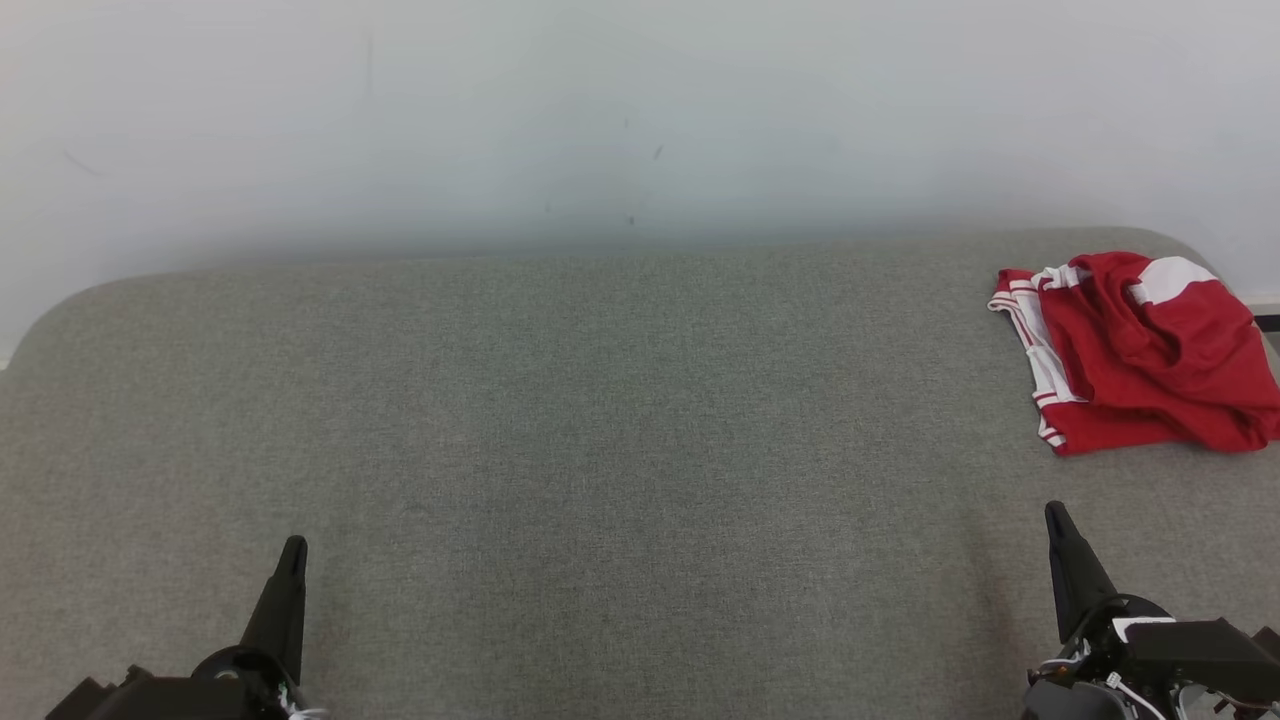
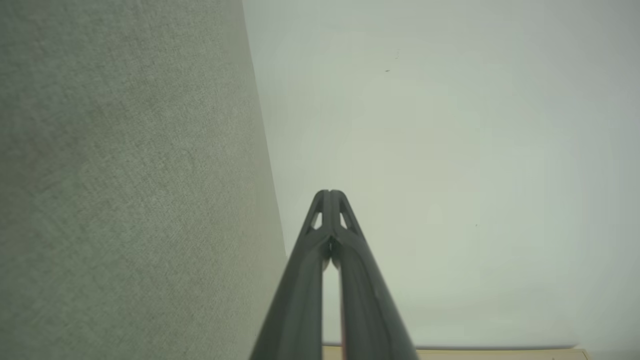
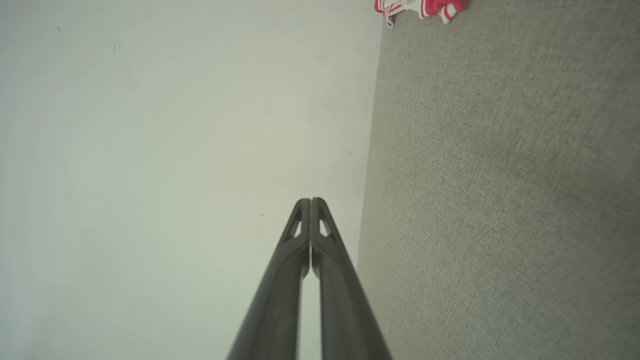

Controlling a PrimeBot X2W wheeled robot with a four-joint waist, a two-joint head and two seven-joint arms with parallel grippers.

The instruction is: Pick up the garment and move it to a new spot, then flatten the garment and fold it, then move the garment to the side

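The garment (image 1: 1140, 350) is red with white stripes and lies loosely bunched at the far right of the grey fabric surface (image 1: 600, 450). A corner of the garment (image 3: 420, 7) peeks in at the top of the right wrist view. My right gripper (image 1: 1054, 512) is shut and empty, low at the right, a short way in front of the garment. At the lower left my left gripper (image 1: 294, 545) is shut too, holding nothing, far from the cloth. Both wrist views show the fingertips pressed together: left gripper (image 2: 330, 192), right gripper (image 3: 310, 200).
A pale wall (image 1: 640, 110) rises behind the grey surface, whose far corners are rounded. The wide middle stretch of grey fabric lies between my two grippers. A strip of pale wood colour shows beside the wall at the bottom edge of the left wrist view.
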